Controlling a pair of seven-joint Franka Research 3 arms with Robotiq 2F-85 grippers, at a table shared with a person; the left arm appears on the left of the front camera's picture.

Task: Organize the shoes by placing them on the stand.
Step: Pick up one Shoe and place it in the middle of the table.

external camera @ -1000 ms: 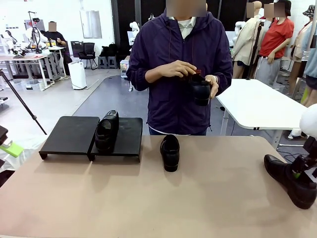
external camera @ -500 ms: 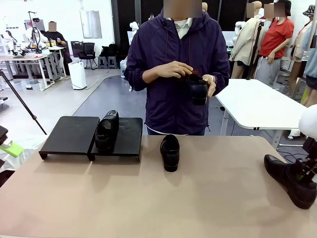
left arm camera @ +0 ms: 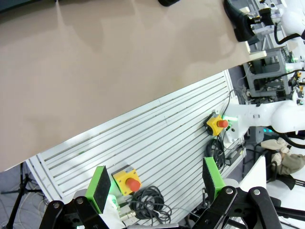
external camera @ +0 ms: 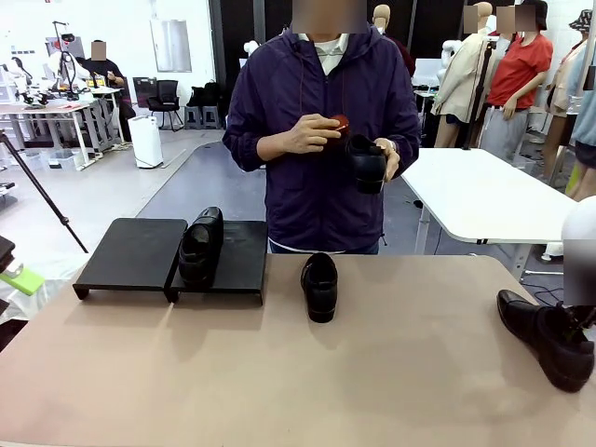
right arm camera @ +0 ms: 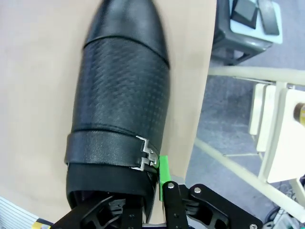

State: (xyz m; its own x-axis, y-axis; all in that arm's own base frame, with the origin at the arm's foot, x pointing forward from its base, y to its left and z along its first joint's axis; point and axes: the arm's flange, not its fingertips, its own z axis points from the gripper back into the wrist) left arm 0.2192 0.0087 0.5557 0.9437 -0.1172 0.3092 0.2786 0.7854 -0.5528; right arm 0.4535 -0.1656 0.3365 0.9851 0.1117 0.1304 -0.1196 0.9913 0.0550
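The tan counter (external camera: 279, 382) is stretching across the front view, and a person (external camera: 317, 186) is standing at its far side. The stand (external camera: 130, 251) is sitting at the counter's far left. The stand shoe (external camera: 199, 244) is resting on the stand's right panel, along that panel's left edge. The middle shoe (external camera: 319, 285) is lying on the counter just right of the stand, not touching it. The right shoe (external camera: 549, 340) is lying at the counter's right edge. The right claw (right arm camera: 143, 198) is gripping it at the collar, one green pad (right arm camera: 163, 175) pressing its outer side and the other finger reaching inside. The person is holding the fourth shoe (external camera: 367, 163) at chest height in one hand (external camera: 386, 158) and a small red object (external camera: 341, 121) in the other. The left claw (left arm camera: 156, 183) is hanging open, holding nothing, beyond the counter's near edge.
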